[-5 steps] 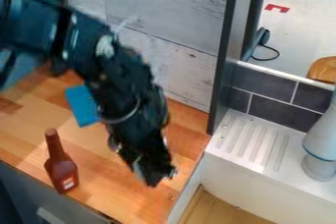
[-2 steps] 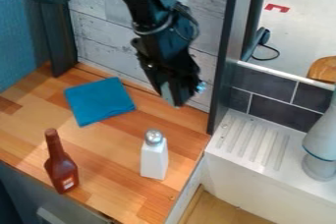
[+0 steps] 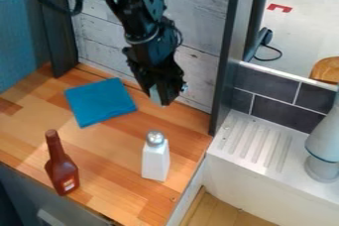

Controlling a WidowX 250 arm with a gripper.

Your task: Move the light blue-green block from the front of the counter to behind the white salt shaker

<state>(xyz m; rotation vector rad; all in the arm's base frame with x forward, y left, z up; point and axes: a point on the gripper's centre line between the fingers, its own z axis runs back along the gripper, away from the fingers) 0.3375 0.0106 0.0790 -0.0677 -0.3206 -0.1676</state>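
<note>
Silver-topped shaker upright on wood counter, below, apart from hand.

Toward 7 o'clock there's a brown bottle; at 6 o'clock a white shaker under a silver cap. The cloth, toward 9, is plain blue. The counter is patchworked orange and tan, the wall at 12 streaky grey.
</note>
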